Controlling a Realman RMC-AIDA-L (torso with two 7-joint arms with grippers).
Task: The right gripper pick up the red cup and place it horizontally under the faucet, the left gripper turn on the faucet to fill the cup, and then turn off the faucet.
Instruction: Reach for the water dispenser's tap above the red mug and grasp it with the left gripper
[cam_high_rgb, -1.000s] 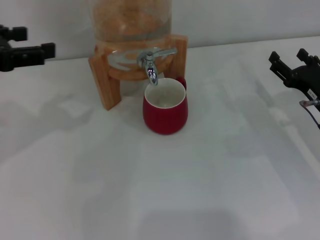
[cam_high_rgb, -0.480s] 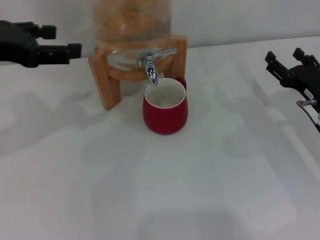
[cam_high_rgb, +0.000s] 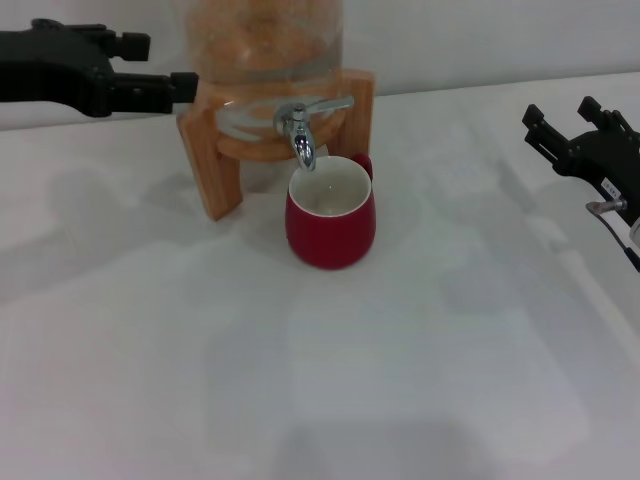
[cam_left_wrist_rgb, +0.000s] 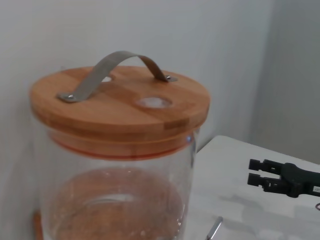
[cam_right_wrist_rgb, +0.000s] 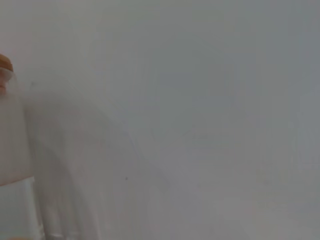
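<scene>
My left gripper (cam_high_rgb: 180, 90) sits far left beside the wooden stand (cam_high_rgb: 215, 165), level with the faucet (cam_high_rgb: 300, 125), so I can reach its lever; its fingers are parted. It has advanced rightward since a second ago. The red cup (cam_high_rgb: 331, 215) stands upright under the spout, ready to fill. My right gripper (cam_high_rgb: 565, 128), fingers spread and empty, waits far right, having crept slightly inward.
</scene>
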